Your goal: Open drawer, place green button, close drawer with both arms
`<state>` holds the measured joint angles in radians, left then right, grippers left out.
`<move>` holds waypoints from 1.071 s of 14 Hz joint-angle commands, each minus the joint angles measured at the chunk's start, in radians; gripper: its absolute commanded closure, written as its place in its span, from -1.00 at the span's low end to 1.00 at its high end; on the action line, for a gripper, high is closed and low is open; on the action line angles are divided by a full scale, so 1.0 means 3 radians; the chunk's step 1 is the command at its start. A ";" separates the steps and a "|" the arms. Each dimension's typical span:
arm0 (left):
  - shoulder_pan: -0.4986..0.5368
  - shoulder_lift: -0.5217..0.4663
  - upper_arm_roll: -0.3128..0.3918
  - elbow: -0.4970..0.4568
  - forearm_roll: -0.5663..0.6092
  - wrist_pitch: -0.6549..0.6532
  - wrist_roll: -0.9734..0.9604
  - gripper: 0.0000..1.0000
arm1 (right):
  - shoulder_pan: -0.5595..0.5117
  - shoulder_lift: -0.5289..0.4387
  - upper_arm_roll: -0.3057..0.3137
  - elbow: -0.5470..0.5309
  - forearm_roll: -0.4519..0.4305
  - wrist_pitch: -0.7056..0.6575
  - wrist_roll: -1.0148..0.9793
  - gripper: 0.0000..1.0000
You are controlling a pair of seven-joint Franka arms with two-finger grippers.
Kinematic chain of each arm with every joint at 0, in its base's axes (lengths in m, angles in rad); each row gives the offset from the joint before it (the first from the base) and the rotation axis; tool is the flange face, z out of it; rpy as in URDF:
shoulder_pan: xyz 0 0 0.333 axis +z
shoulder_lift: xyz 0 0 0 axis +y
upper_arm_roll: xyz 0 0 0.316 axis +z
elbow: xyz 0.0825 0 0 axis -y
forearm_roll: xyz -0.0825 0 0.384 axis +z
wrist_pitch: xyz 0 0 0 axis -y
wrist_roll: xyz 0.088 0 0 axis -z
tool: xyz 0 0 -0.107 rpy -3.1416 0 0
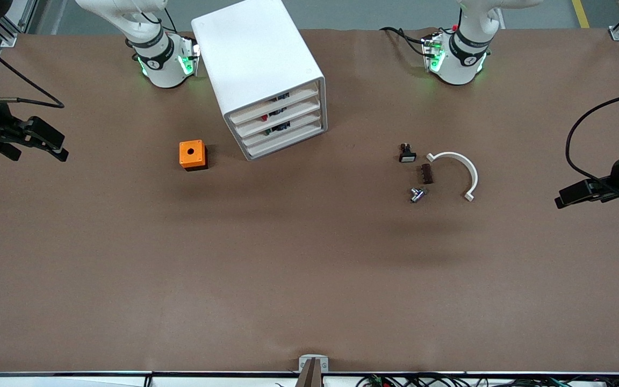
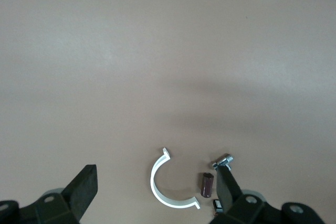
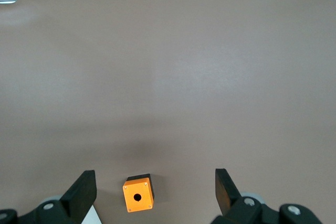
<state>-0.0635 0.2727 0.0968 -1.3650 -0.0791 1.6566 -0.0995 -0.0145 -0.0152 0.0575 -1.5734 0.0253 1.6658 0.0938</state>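
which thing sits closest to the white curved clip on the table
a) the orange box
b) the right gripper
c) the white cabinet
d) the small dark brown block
d: the small dark brown block lies right beside the white curved clip, just off its open side, while the orange box and the white cabinet sit well off toward the right arm's end of the table.

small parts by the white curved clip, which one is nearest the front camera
The small silver-capped part: it lies lower in the front view than the dark brown block and the black switch with a white face, beside the white curved clip.
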 commanded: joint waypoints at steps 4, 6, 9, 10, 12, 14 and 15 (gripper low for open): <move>-0.0034 -0.0111 0.0046 -0.0072 -0.0028 0.0082 0.0055 -1.00 | -0.0049 -0.0103 0.0028 -0.0063 -0.0013 0.0005 -0.0026 -1.00; -0.0049 -0.0172 0.0030 -0.0072 -0.0028 0.0082 0.0050 -1.00 | -0.0054 -0.0113 0.0028 -0.0063 -0.0013 0.0005 -0.0026 -1.00; -0.0075 -0.0335 0.0025 -0.0011 -0.0018 0.0021 -0.0001 -1.00 | -0.0054 -0.0123 0.0023 -0.0063 -0.0013 -0.0045 -0.0031 -1.00; -0.0070 -0.0382 -0.0026 -0.0011 -0.0018 -0.0075 -0.0006 -1.00 | -0.0054 -0.0123 0.0018 -0.0063 -0.0018 -0.0117 -0.0036 -1.00; -0.0069 -0.0398 -0.0057 -0.0011 -0.0018 -0.0255 -0.0016 -1.00 | -0.0049 -0.0164 0.0023 -0.0063 -0.0033 -0.0296 -0.0057 -1.00; -0.0075 -0.0408 -0.0062 -0.0011 -0.0007 -0.0337 -0.0072 -1.00 | -0.0049 -0.0174 0.0023 -0.0063 -0.0033 -0.0327 -0.0057 -1.00; -0.0075 -0.0438 -0.0062 -0.0011 0.0023 -0.0403 -0.0067 -1.00 | -0.0054 -0.0174 0.0023 -0.0063 -0.0033 -0.0327 -0.0057 -1.00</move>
<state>-0.0808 0.1582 0.0774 -1.3590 -0.0791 1.5662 -0.1115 -0.0146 -0.0412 0.0544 -1.5734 0.0239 1.5745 0.0897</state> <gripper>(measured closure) 0.000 0.000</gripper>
